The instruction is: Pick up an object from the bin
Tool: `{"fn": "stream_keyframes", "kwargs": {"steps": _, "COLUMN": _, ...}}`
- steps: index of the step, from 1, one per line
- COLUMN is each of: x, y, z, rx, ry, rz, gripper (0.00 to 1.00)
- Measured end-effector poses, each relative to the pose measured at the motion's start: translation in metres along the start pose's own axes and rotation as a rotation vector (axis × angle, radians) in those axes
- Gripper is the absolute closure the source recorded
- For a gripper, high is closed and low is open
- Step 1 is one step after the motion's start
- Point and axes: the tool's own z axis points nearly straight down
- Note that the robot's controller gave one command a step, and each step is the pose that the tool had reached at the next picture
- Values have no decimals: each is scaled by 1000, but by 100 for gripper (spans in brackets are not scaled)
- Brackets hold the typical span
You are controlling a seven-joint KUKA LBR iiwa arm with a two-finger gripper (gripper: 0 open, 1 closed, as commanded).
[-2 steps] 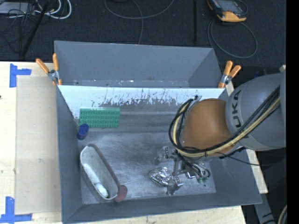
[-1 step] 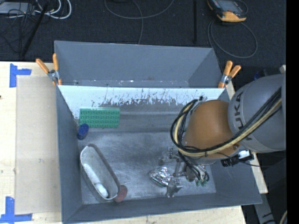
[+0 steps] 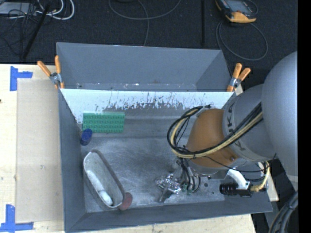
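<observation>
Gripper (image 3: 169, 185) is held low over the bare floor of the bin (image 3: 141, 152), on the near side, right of the middle. Whether it is spread wide or squeezed tight cannot be told. Things to pick are found to the left: a long grey case (image 3: 101, 178) near left, a green block (image 3: 103, 122) and a blue cap (image 3: 86, 137) far left. The gripper should likely be lifted, moved over one thing, then lowered straight. Part of the name KUKA can be read on the arm.

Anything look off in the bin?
Nothing spilled or broken. The green studded plate seems propped against the back wall at left, not flat, a small blue cap beside its lower corner. Dark scratches streak that wall. The gripper sits low, front right.
</observation>
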Motion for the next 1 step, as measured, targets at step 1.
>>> {"fn": "stream_keyframes", "kwargs": {"steps": 1, "x": 12, "y": -4, "z": -1, "rx": -4, "ry": -10, "rz": 30, "gripper": 0}}
